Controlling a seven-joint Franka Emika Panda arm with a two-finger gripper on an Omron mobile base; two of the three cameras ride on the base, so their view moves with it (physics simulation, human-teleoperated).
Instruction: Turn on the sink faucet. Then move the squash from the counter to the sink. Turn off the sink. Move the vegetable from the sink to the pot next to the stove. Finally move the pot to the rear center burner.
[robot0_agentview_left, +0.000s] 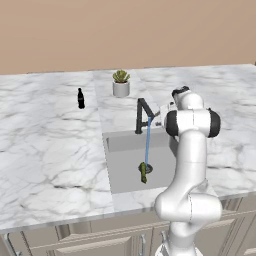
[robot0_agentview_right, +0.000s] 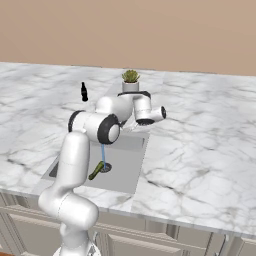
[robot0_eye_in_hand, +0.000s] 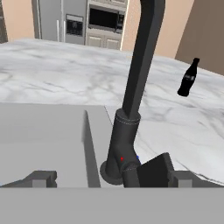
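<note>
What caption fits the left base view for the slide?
Water streams from the faucet beside the squash lying in the sink, the arm reaching behind the spout.

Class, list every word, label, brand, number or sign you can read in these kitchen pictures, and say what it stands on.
No readable text anywhere.
Small black bottle on the white marble counter: no label legible.
Dark panels on the pale cabinets behind: too blurred to tell.
Matte black tall faucet: only a small red dot near its base, no writing.
</note>
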